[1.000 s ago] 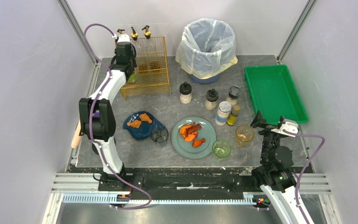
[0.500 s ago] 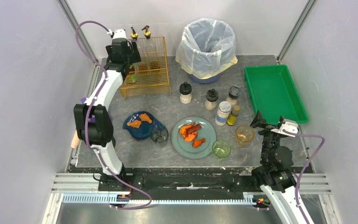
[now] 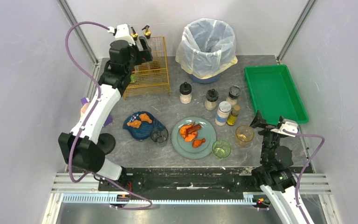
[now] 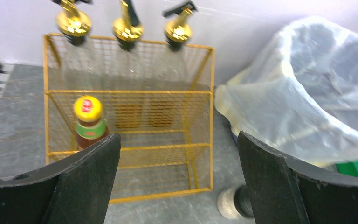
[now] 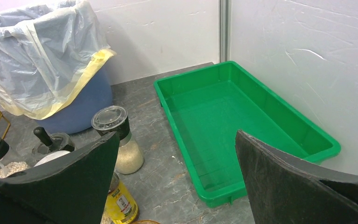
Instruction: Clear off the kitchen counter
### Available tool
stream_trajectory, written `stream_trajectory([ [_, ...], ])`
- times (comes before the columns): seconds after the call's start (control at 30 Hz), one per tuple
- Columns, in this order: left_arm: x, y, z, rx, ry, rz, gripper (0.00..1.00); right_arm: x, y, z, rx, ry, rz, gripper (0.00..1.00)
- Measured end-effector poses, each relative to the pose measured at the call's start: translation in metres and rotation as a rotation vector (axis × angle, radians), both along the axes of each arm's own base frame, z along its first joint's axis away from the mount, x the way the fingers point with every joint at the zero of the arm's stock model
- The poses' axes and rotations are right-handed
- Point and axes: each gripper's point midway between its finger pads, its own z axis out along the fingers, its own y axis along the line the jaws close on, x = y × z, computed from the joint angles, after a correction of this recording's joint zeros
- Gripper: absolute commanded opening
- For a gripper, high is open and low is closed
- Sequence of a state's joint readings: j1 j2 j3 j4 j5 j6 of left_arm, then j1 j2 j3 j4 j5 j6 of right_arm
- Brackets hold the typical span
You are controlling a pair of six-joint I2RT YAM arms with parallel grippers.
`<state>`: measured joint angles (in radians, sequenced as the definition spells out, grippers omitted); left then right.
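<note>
Presently left tool (image 4: 178, 140) gapes; rack (image 4: 128, 92) below.

Matt grey veined tabletop (image 3: 168, 106); glossy green plastic tray (image 5: 214, 123); yellow metal wire rack (image 4: 144, 112); thin, crinkled, see-through plastic bin liner (image 5: 32, 56).

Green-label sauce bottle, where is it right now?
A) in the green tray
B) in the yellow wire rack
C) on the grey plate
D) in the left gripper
B: the left wrist view shows the green-label bottle standing inside the yellow wire rack, with the left gripper open and apart from it.
</note>
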<state>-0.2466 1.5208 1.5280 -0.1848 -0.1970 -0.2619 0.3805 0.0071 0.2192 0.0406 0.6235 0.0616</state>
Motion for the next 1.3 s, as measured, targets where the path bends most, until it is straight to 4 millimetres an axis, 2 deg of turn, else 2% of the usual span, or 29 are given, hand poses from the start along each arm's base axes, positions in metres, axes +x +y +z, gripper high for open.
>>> stream_trajectory([
  [0.23, -0.041, -0.060, -0.013, -0.017, 0.027, -0.164, 1.00, 0.000, 0.001, -0.001, 0.003, 0.002, 0.005, 0.98],
  [0.43, -0.082, -0.132, -0.039, -0.024, 0.061, -0.387, 0.99, 0.000, 0.001, -0.001, 0.006, 0.001, 0.008, 0.98],
  [0.57, -0.108, -0.171, -0.058, -0.025, 0.089, -0.525, 0.99, 0.000, 0.002, -0.001, 0.008, 0.001, 0.009, 0.98],
  [0.8, -0.143, -0.236, -0.072, -0.037, 0.077, -0.716, 0.99, 0.000, 0.002, -0.001, 0.009, 0.001, 0.009, 0.98],
  [0.9, -0.158, -0.267, -0.089, -0.028, 0.098, -0.792, 0.99, 0.000, 0.002, -0.001, 0.009, 0.001, 0.009, 0.98],
  [1.0, -0.173, -0.296, -0.116, 0.004, 0.141, -0.861, 1.00, 0.000, 0.002, -0.001, 0.009, 0.002, 0.009, 0.98],
  [1.17, -0.187, -0.328, -0.154, 0.059, 0.201, -0.923, 1.00, 0.000, 0.002, -0.001, 0.008, 0.003, 0.009, 0.98],
  [1.3, -0.189, -0.341, -0.167, 0.088, 0.211, -0.935, 1.00, 0.000, 0.002, -0.002, 0.008, 0.004, 0.009, 0.98],
])
